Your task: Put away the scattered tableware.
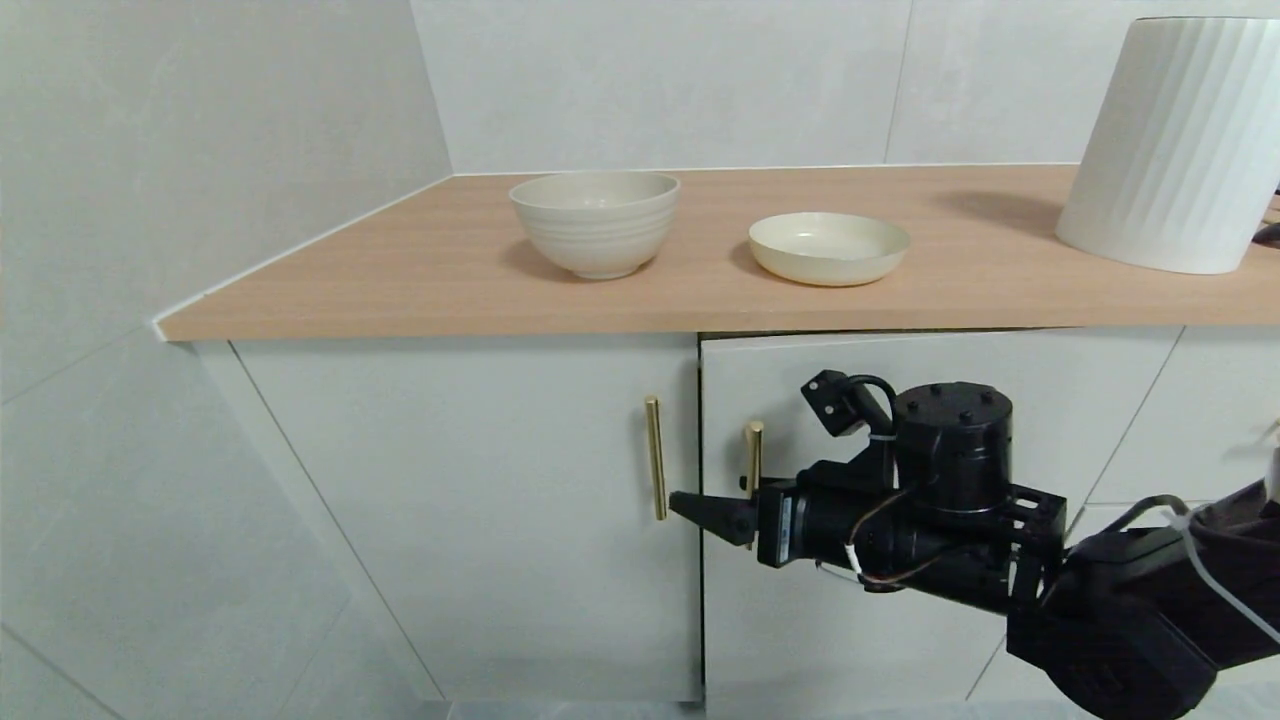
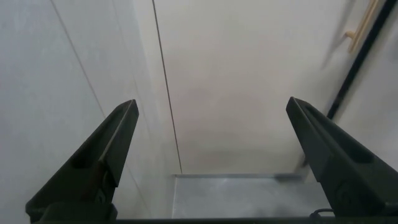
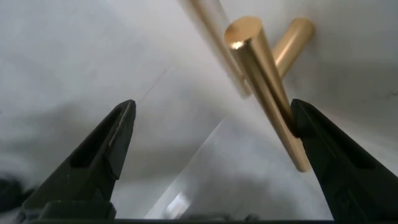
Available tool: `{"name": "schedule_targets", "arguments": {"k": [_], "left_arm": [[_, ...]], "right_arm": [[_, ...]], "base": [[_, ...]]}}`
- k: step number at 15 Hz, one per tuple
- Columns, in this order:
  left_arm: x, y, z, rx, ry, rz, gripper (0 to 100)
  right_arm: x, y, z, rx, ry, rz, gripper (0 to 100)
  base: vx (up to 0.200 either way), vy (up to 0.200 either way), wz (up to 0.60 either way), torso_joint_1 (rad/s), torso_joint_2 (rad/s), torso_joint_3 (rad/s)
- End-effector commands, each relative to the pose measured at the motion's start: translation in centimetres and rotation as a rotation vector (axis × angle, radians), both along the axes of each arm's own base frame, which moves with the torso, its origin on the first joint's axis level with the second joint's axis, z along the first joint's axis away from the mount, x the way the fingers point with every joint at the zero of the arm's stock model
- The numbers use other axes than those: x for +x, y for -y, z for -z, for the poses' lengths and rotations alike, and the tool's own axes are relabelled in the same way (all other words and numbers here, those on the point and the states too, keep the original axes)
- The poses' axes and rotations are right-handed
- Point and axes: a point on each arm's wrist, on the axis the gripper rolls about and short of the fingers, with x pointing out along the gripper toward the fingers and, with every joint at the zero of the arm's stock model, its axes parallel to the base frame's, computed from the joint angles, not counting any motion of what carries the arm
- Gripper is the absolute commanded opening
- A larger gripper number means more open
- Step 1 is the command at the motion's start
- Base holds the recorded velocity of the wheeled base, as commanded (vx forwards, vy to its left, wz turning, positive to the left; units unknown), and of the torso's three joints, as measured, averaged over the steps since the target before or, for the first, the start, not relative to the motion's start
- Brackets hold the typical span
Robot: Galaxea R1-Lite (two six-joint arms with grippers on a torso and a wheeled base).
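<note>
R gripper (image 1: pixel 712 515), jaws apart, sits level w/ the upright brass handle (image 1: pixel 753 450) of the rt cupboard door, bar betw. its fingers, while bowl (image 1: pixel 595 222) & dish (image 1: pixel 828 247) sit above on the counter (image 1: pixel 400 270).

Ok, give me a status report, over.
Left gripper open, facing the cabinet. Right gripper open at a gold door handle, not clamped. Bowl and shallow dish on the countertop; right door looks slightly ajar.
</note>
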Motion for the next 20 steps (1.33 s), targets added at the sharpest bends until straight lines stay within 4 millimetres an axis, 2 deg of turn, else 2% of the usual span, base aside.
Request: {"name": "schedule_targets", "arguments": {"k": [1,3,5,6,7,9,10,13,14,17,20], "left_arm": [[0.0,0.0,0.0,0.013,-0.001,0.002,100],[0.0,0.0,-0.1,0.057,0.001,0.002,100],[-0.2,0.1,-2.1,0.061,-0.002,0.055,100],[-0.2,0.1,-2.1,0.061,-0.002,0.055,100],[0.7,0.4,-5.4,0.053,-0.111,0.172,100],[3.9,0.6,-8.4,0.044,-0.249,0.271,100],[6.5,0.6,-10.3,0.032,-0.325,0.282,100],[11.9,1.4,-13.5,0.033,-0.408,0.372,100],[13.1,1.9,-14.0,0.039,-0.428,0.407,0],[15.8,4.1,-14.9,0.027,-0.473,0.515,0],[17.8,7.1,-15.4,-0.023,-0.477,0.634,0]], "right_arm": [[-2.3,1.7,-1.1,0.022,-0.009,-0.069,100],[-3.1,2.4,-0.9,0.014,-0.025,-0.088,100],[-3.6,2.8,-0.9,0.016,-0.029,-0.117,100],[-3.6,2.8,-0.9,0.016,-0.029,-0.117,100],[-4.2,2.7,-1.0,0.019,-0.033,-0.153,100],[-4.6,2.6,-0.9,0.015,-0.036,-0.167,100],[-4.7,2.6,-0.8,0.013,-0.038,-0.169,100],[-4.7,2.6,-0.8,0.011,-0.038,-0.169,100],[-4.7,2.6,-0.8,0.011,-0.038,-0.169,100],[-4.8,2.6,-0.7,0.008,-0.042,-0.173,100],[-5.1,2.6,-0.6,0.005,-0.045,-0.179,100]], "base": [[0.000,0.000,0.00,0.000,0.00,0.000],[0.000,0.000,0.00,0.000,0.00,0.000],[0.000,0.000,0.00,0.000,0.00,0.000],[0.000,0.000,0.00,0.000,0.00,0.000],[0.000,0.000,0.00,0.000,0.00,0.000],[0.000,0.000,0.00,0.000,0.00,0.000],[0.000,0.000,0.00,0.000,0.00,0.000],[0.000,0.000,0.00,0.000,0.00,0.000],[0.000,0.000,0.00,0.000,0.00,0.000],[0.000,0.000,0.00,0.000,0.00,0.000],[0.000,0.000,0.00,0.000,0.00,0.000]]}}
